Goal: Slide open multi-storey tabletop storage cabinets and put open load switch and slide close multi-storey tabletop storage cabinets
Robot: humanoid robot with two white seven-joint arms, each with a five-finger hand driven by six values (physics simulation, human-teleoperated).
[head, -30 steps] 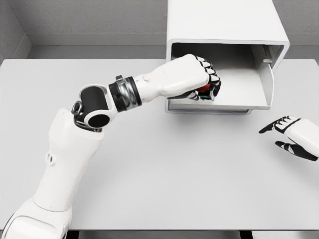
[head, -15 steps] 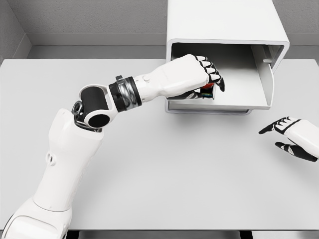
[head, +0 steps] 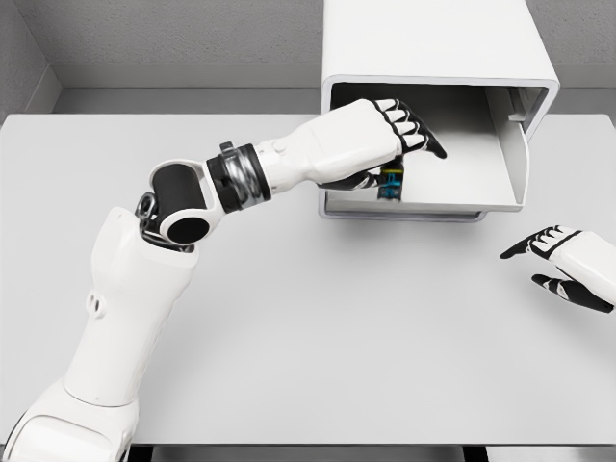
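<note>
The white storage cabinet [head: 433, 48] stands at the back of the table with its lower drawer [head: 472, 178] slid out toward me. My left hand [head: 397, 152] reaches over the drawer's left part, its fingers stretched out and holding nothing. Just under the palm, the load switch [head: 391, 183], a small dark piece with blue and green parts, rests on the drawer floor near the front edge. It is partly hidden by the hand. My right hand [head: 558, 262] hovers open over the table at the right edge, apart from the cabinet.
The grey-white table [head: 318, 327] spreads in front of the cabinet. A grey wall [head: 173, 34] runs behind it. The drawer's raised right side wall [head: 518, 154] stands between its floor and my right hand.
The left hand's fingers have uncurled from the switch and lifted slightly. The switch, held one second ago, now sits in the drawer. The right hand has not moved.
</note>
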